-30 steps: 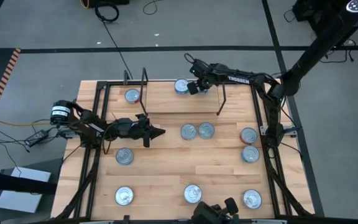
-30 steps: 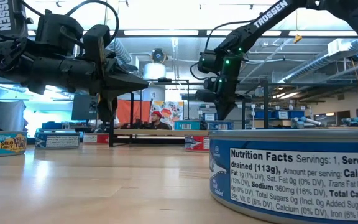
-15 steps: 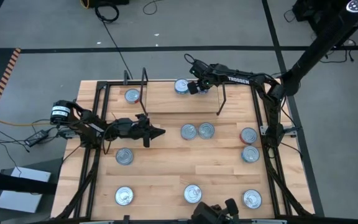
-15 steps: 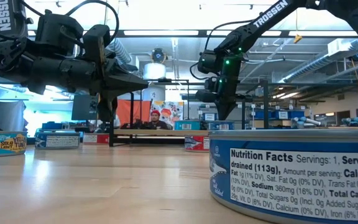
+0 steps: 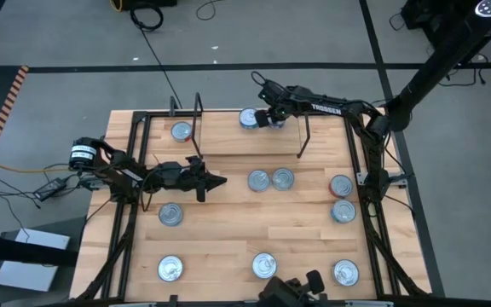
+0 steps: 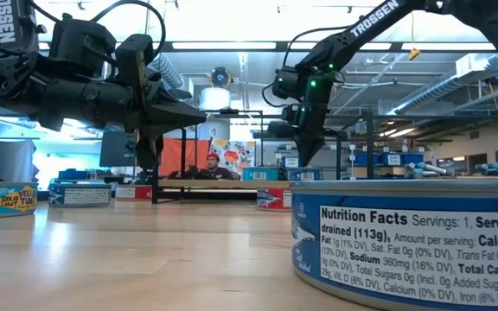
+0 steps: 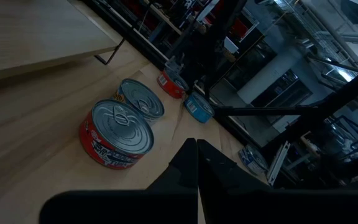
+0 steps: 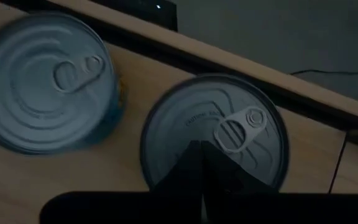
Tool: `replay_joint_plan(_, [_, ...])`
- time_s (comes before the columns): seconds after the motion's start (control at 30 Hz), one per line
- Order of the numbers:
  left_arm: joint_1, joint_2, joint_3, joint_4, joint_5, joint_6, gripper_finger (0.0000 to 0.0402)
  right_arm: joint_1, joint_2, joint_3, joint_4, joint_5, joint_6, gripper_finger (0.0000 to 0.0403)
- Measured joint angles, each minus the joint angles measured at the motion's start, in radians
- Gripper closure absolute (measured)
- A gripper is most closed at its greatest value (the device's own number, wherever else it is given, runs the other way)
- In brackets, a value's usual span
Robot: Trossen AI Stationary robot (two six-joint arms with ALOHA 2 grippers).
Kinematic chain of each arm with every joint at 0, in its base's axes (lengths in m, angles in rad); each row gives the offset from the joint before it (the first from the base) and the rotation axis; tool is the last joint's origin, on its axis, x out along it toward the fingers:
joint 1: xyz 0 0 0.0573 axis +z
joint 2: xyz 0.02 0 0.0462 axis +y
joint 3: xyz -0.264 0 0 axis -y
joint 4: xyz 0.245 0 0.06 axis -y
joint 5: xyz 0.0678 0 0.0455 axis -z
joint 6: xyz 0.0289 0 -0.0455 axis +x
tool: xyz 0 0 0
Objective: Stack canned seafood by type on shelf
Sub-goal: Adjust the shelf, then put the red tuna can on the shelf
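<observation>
High view: loose tins [image 5: 170, 214] lie scattered over the near counter [image 5: 220, 247], left tool [image 5: 214, 181] pressed together, waiting mid-counter. Farther back, right tool [image 5: 265, 118], also pressed together, hangs over two tins [image 5: 249, 118] on the shelf [image 5: 228, 135], perhaps nudging them together by type.

Silver-lidded flat tins [image 5: 271, 180] lie scattered upright on the table, two on the light-wood shelf [image 5: 228, 136].

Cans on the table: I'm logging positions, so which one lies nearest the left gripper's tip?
The left can of the touching middle pair, red-labelled, just ahead of the shut left gripper. The other cans lie farther off.
</observation>
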Motion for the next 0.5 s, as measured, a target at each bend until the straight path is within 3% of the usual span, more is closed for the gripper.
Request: replay_joint_plan(0.5, [0.014, 0.0, 0.028, 0.03, 0.005, 0.051, 0.0401, 0.093, -0.008, 0.048, 0.108, -0.004, -0.085, 0.0398])
